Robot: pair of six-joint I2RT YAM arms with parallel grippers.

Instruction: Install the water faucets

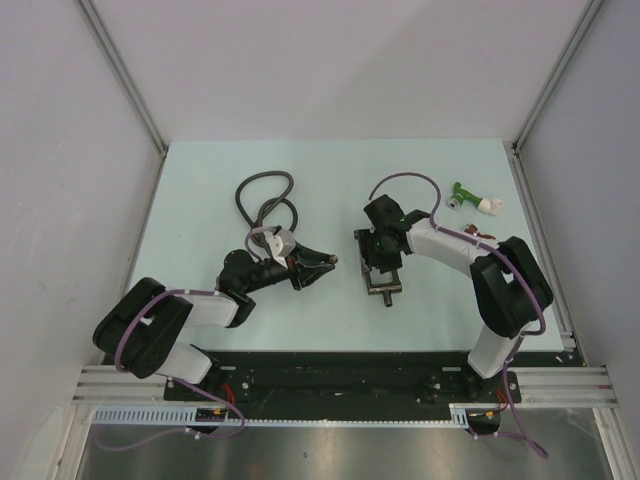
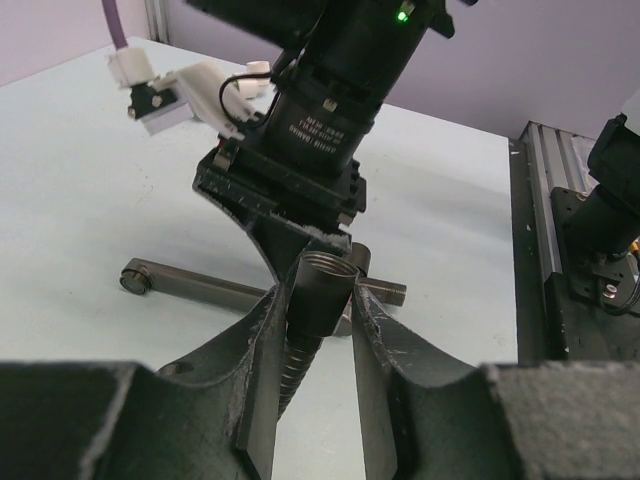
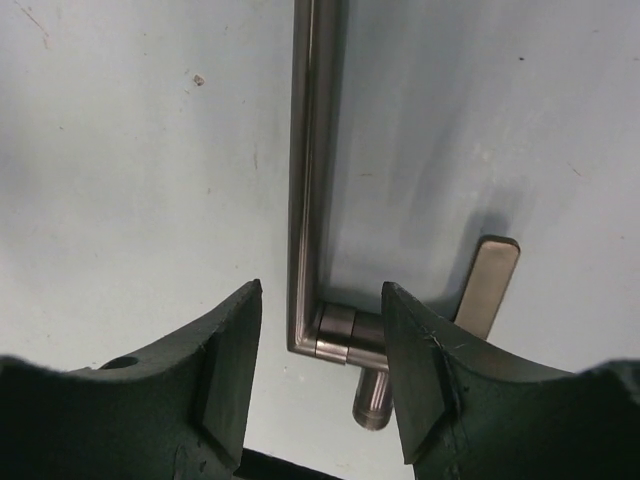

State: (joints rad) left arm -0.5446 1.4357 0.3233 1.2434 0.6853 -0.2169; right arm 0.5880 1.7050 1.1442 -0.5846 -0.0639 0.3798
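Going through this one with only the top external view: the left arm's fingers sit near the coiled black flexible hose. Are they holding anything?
Observer: Yes. The left wrist view shows the left fingers shut on the threaded metal end of that coiled black flexible hose.
Reviewer: And the right fingers, over the slim dark grey-brown metal faucet?
Observer: Open. The right wrist view shows them straddling its corner, where the long arm meets the short body, with a gap on one side.
Reviewer: Is the faucet lifted?
Observer: No. The left wrist view shows its long arm lying on the pale table.
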